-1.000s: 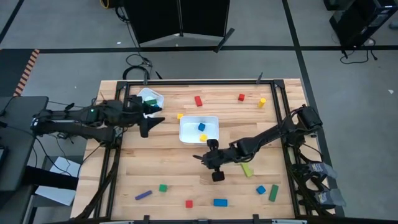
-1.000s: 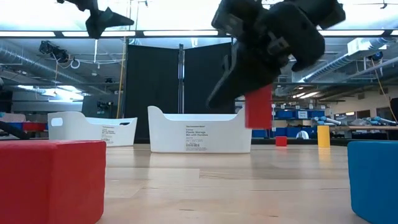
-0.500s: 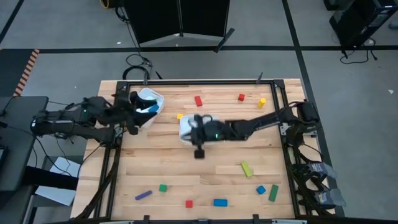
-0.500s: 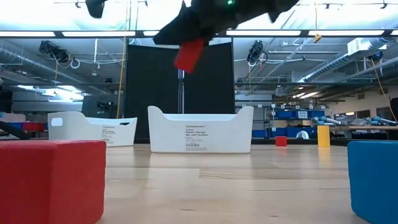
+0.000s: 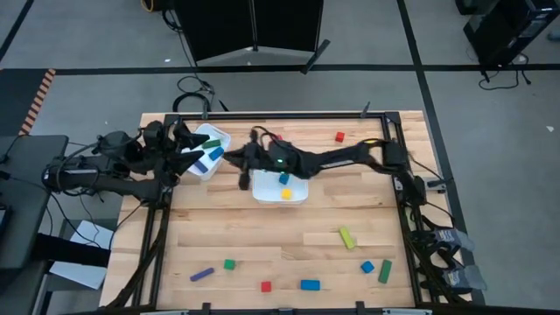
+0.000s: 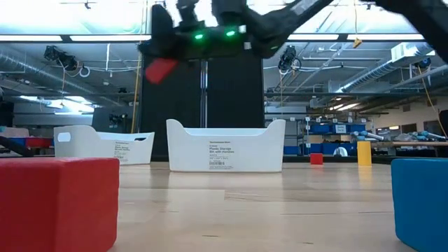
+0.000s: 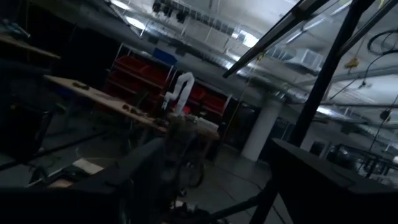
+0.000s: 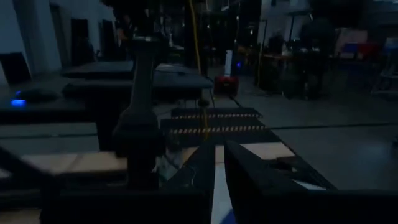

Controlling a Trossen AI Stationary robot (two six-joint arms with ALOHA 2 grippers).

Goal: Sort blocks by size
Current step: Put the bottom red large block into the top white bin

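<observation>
Red block (image 6: 162, 69) now rides high, clamped in the right gripper (image 5: 242, 163), which has swung from over the centre tray (image 5: 297, 193) toward the left tray (image 5: 217, 138), probably for release there, while the left gripper (image 5: 188, 150) waits alongside, fingers apart.

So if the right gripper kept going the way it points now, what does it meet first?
Probably the far-left white tray, where the left gripper hovers; the right gripper carries a red block high, so height is unclear.
</observation>
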